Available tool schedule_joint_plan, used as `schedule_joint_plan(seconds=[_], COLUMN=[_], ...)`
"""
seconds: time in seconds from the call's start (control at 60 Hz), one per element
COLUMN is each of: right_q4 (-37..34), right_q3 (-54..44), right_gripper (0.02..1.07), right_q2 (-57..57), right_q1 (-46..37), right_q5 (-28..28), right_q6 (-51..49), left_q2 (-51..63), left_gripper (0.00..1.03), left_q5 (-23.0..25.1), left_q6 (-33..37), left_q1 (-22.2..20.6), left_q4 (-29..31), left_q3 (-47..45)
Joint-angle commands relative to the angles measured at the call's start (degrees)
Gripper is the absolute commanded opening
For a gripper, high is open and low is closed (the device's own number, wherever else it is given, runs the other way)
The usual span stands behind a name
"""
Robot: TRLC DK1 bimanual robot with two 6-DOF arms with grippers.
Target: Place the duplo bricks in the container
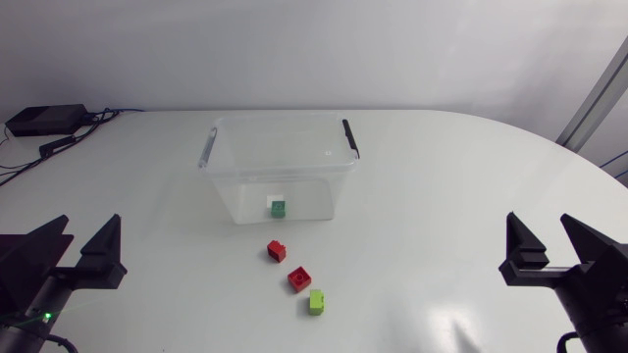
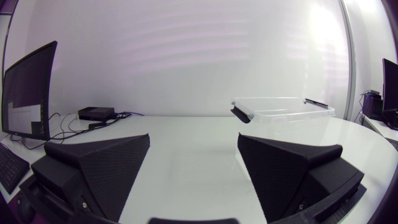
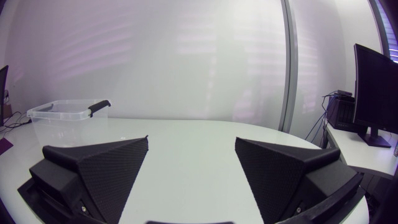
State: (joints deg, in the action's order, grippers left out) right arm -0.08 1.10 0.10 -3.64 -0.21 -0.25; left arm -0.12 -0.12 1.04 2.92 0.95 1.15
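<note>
A clear plastic container [image 1: 279, 157] with black handles stands at the table's middle back; a green brick [image 1: 280, 207] topped with white lies inside it at the front wall. On the table before it lie two red bricks [image 1: 277, 251] [image 1: 299, 279] and a lime green brick [image 1: 317, 301] in a diagonal row. My left gripper [image 1: 83, 245] rests open at the near left, empty. At the near right my right gripper [image 1: 549, 245] is open and empty too. The container [image 2: 283, 112] shows ahead of the left gripper [image 2: 193, 165], and far off beside the right gripper [image 3: 191, 165] as the same container [image 3: 65, 112].
A small black box [image 1: 44, 120] with cables lies at the table's far left edge. White tabletop [image 1: 442, 196] spreads between the bricks and each gripper.
</note>
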Motion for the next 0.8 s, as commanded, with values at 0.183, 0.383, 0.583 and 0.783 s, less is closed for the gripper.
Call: schedule_joint_plan(seconds=[0.183, 0.383, 0.583, 0.783], right_q4=[-0.5, -0.5, -0.5, -0.4], right_q3=[-1.1, -1.1, -1.1, -1.1], right_gripper=[1.03, 1.03, 1.03, 1.02], right_q2=[-0.4, -0.4, -0.4, -0.5], right_q1=[0.1, 0.2, 0.2, 1.0], right_q5=[-0.2, -0.2, -0.2, -0.2], right_q6=[-0.6, -0.6, 0.4, 0.3], left_q2=[-0.7, -0.7, -0.7, -0.8], left_gripper=[0.99, 0.99, 0.99, 0.97], left_q5=[-0.1, -0.1, -0.1, -0.1], left_q6=[-1.5, -1.5, -1.6, -1.2], left_q1=[-0.1, -0.1, -0.2, -0.3], left_q4=[-0.4, -0.4, -0.3, -1.0], left_q3=[-1.1, -1.1, -1.0, 0.2])
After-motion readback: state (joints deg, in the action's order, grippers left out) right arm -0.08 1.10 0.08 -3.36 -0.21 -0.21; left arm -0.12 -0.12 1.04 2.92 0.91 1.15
